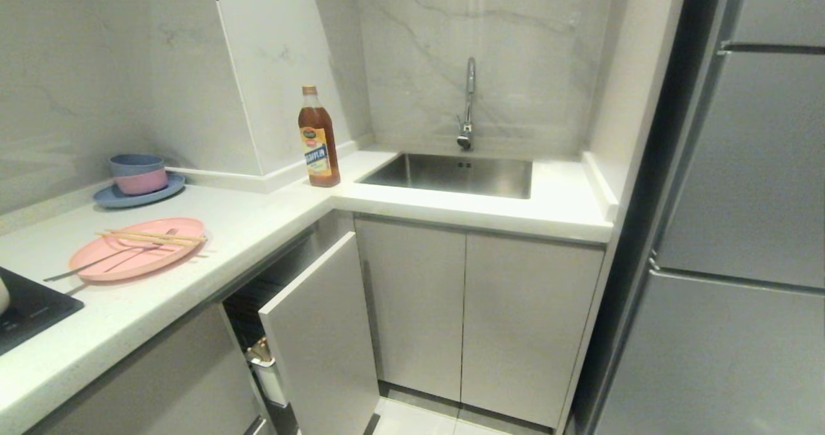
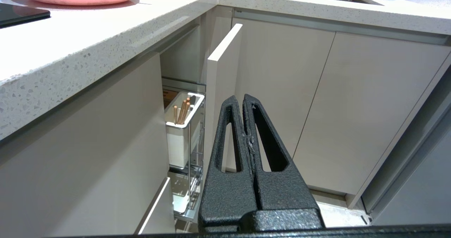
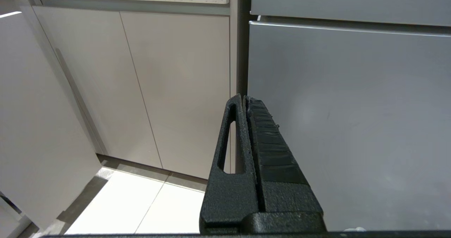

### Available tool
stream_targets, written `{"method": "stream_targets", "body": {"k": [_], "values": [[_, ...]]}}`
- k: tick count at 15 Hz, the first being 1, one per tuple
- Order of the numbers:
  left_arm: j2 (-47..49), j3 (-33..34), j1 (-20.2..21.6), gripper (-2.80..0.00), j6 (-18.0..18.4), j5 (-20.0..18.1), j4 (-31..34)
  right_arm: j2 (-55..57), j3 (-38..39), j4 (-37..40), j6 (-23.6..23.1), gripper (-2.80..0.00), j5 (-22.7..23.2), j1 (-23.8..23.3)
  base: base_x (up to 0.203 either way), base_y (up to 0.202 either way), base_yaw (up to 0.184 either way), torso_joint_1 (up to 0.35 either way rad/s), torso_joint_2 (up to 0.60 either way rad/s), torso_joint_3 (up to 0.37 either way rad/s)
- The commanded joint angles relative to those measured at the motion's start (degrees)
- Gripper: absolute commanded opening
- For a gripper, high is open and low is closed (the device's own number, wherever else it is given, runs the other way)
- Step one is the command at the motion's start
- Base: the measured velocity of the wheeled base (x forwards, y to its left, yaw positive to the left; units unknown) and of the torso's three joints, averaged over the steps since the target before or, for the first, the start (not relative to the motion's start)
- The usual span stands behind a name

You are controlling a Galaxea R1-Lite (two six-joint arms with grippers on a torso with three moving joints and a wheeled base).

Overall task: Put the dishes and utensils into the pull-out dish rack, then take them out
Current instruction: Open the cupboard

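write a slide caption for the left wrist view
Shut left gripper faces the partly pulled-out dish rack, chopsticks in its white caddy.

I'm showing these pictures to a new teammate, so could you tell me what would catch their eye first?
Probably the pink oval plate on the white counter at the left, with chopsticks and a fork lying across it. Next, the pull-out dish rack below it, drawn partly out, with its white caddy holding wooden sticks. The brown sauce bottle stands at the counter's corner beside the steel sink.
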Motion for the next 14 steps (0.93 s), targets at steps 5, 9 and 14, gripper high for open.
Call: {"method": "stream_targets", "body": {"k": [5, 9, 14], "values": [[0.07, 0.0, 0.01, -2.8, -0.03, 0.04, -0.02, 0.05, 0.0, 0.0, 0.02, -2.8, 0.0, 0.0, 0.0, 0.0, 0.0, 0.0, 0.0, 0.0], [0.07, 0.0, 0.01, -2.8, -0.03, 0.04, -0.04, 0.05, 0.0, 0.0, 0.02, -2.8, -0.03, 0.0, 0.0, 0.0, 0.0, 0.0, 0.0, 0.0], [0.07, 0.0, 0.01, -2.8, 0.15, 0.04, -0.06, 0.05, 0.0, 0.0, 0.02, -2.8, 0.0, 0.0, 0.0, 0.0, 0.0, 0.0, 0.0, 0.0]]}}
